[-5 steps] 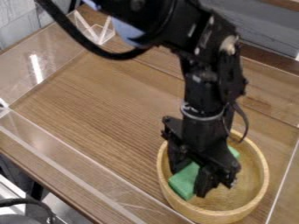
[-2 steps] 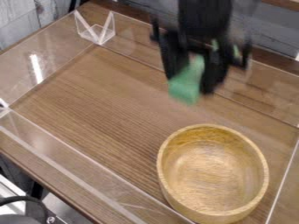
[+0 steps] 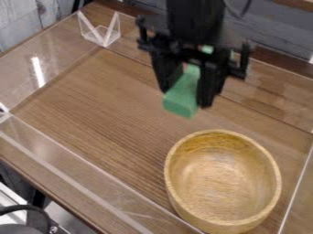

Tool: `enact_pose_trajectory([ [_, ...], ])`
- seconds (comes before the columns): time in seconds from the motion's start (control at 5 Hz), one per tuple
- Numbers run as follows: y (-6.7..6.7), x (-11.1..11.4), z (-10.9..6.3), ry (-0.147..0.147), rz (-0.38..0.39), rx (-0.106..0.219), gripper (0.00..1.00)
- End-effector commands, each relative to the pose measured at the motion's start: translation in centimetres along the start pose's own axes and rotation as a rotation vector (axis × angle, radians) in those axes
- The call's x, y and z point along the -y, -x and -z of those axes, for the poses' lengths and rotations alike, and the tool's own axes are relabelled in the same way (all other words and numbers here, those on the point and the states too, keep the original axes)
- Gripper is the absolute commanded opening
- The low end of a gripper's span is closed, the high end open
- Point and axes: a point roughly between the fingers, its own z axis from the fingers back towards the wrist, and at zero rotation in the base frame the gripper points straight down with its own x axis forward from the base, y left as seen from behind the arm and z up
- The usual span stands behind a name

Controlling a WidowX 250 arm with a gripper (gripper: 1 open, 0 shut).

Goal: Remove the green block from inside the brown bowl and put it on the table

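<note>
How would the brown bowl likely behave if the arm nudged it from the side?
The bowl would probably slide rather than tip, as it looks wide and low. Its thick, solid-looking rim suggests it wouldn't flex. Being hollow with nothing inside, it may shift fairly easily.

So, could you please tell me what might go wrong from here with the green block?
The green block hangs tilted in the gripper, up off the table, so it might slip and drop. The brown bowl sits close by on the near side; if the block fell or was lowered too near, it could clip the rim or land back inside.
</note>
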Motion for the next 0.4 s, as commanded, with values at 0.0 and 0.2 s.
enact_pose_trajectory([
  [0.0,1.0,2.6,0.5,0.011,0.014,0.057,0.0],
  [0.2,2.0,6.0,1.8,0.015,0.028,0.069,0.0],
])
